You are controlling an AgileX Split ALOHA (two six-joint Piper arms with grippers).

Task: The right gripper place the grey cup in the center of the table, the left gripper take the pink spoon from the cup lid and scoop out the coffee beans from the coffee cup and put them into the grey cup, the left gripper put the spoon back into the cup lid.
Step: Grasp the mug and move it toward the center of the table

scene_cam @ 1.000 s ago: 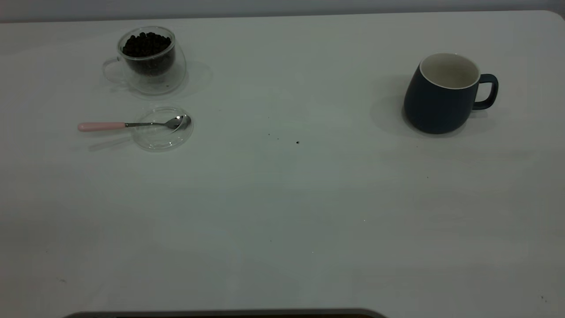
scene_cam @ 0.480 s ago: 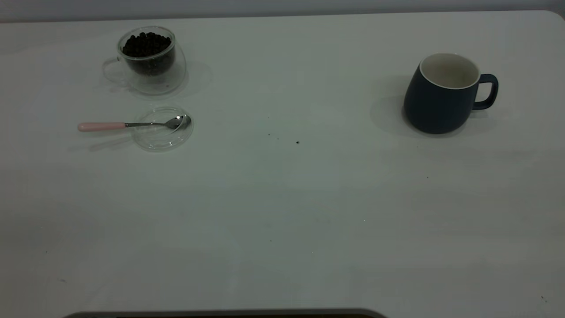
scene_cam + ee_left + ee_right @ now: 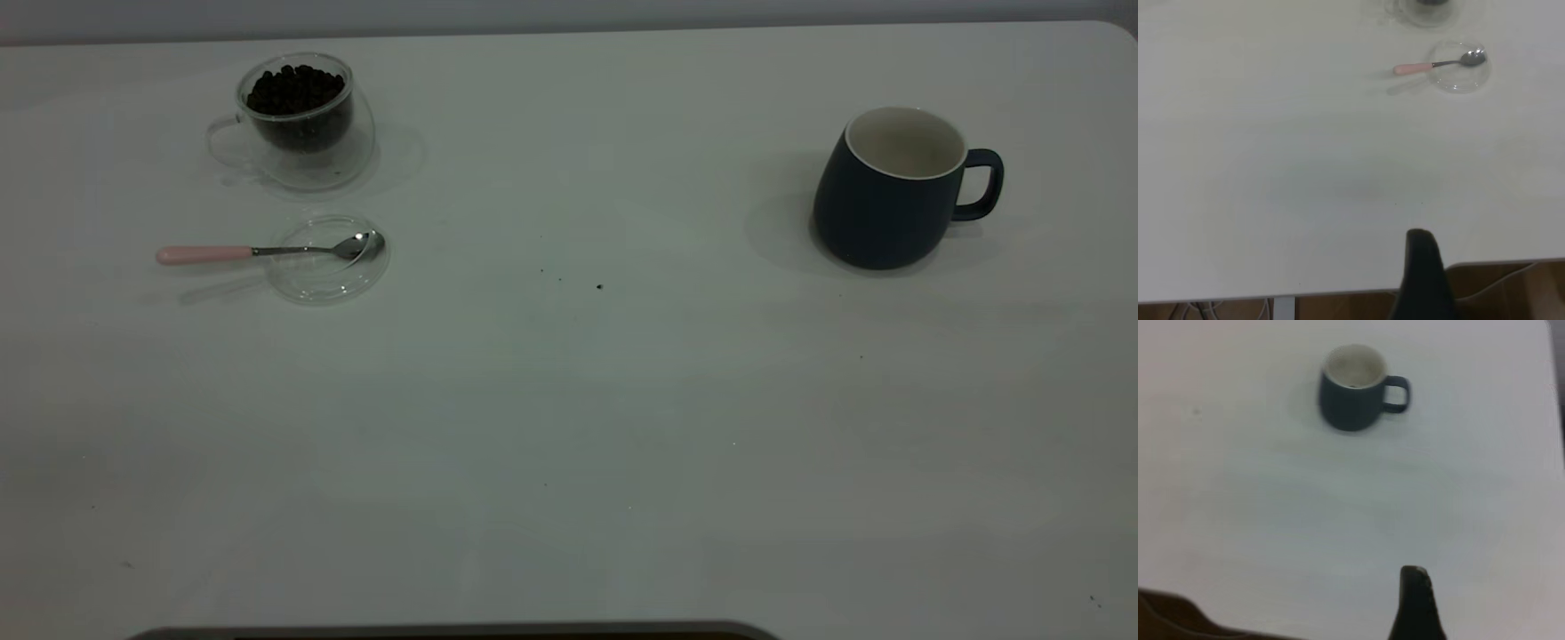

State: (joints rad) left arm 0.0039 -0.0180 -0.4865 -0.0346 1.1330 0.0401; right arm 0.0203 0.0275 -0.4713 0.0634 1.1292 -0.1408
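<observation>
Whether either gripper's fingers are apart, I cannot tell. Grey cup [image 3: 893, 187] sits upper right of frame, uncentred; a skewed approach could tip it by its handle.

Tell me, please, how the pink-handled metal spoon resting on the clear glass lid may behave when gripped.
The pink-handled metal spoon looks thin and stiff, probably light. Only its bowl rests in the clear glass lid, so lifting the handle may make it pivot. The smooth lid could slide.

left gripper [image 3: 1421, 277]: one dark finger showing, raised over table edge | right gripper [image 3: 1417, 603]: likewise, one finger visible | exterior view: neither arm seen
</observation>
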